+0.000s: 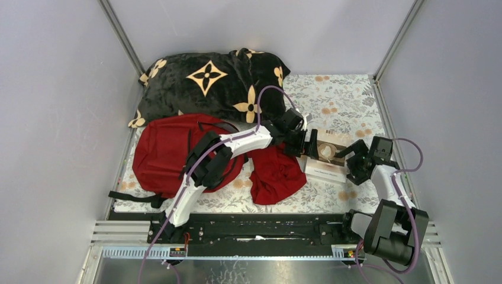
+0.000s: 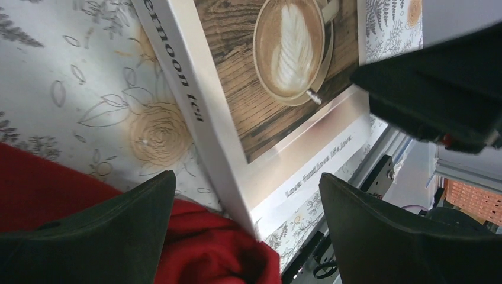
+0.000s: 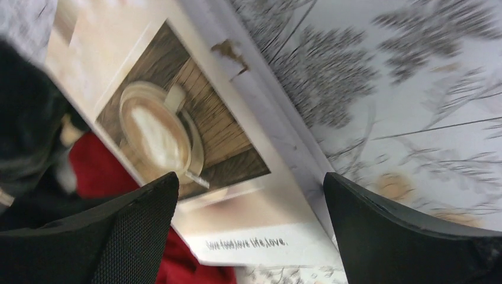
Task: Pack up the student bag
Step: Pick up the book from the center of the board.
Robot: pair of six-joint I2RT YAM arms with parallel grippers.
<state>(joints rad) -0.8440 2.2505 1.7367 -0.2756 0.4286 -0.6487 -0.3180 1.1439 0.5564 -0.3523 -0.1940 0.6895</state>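
The student bag point(image 1: 163, 155), a large red backpack with dark straps, lies at the left under my left arm. A white book with a coffee-cup cover point(image 1: 327, 156) lies flat on the floral cloth, right of centre. My left gripper point(image 1: 309, 144) is open just above the book's left edge; in the left wrist view point(image 2: 247, 198) its jaws straddle the spine of the book point(image 2: 278, 77). My right gripper point(image 1: 354, 158) is open at the book's right edge; in the right wrist view point(image 3: 251, 198) the book point(image 3: 195, 136) lies between its jaws. Neither holds anything.
A smaller dark-red cloth point(image 1: 275, 173) lies crumpled between the bag and the book, touching the book's near left corner point(image 2: 207, 248). A black plush blanket with tan flowers point(image 1: 213, 83) sits at the back left. Grey walls close in on both sides.
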